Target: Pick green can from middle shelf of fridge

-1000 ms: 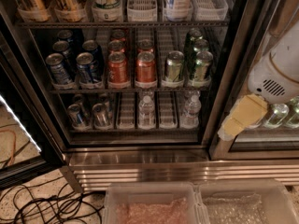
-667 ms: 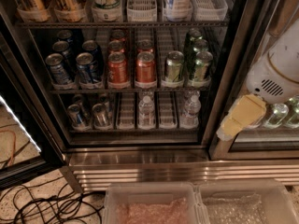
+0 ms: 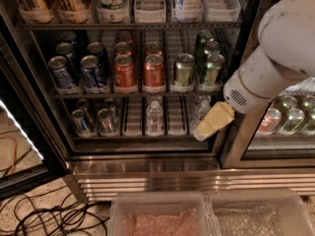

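While blue cans (image 3: 61, 72) and orange-red cans (image 3: 124, 72) fill the left lanes of the middle shelf (image 3: 138, 96) in the fridge (image 3: 147, 178), the green can (image 3: 184, 70) stands upright at the front, just left of three darker green cans (image 3: 212, 68). The gripper (image 3: 212, 123) hangs below and right of it, apart; its state cannot be told.

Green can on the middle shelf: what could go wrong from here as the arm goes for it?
1. The green can stands close between an orange-red can and darker green cans; the gripper could knock or grab a neighbour.
2. The gripper hangs below the middle shelf, at the lower tier's right end beside the fridge frame; rising, it could clip the rack edge or the frame.
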Robot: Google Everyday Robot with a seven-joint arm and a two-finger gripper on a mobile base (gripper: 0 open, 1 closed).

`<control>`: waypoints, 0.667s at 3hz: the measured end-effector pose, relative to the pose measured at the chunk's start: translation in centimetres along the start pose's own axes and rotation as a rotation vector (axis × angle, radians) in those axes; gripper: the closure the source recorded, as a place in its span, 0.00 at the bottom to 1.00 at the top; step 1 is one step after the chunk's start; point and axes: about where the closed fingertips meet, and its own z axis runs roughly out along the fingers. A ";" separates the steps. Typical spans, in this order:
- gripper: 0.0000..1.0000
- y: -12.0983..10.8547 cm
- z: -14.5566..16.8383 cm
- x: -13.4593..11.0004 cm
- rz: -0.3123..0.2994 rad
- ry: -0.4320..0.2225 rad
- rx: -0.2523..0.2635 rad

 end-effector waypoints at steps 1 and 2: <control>0.00 0.1 2.6 -1.4 0.068 0.023 -0.045; 0.00 0.2 2.9 -1.4 0.069 0.032 -0.054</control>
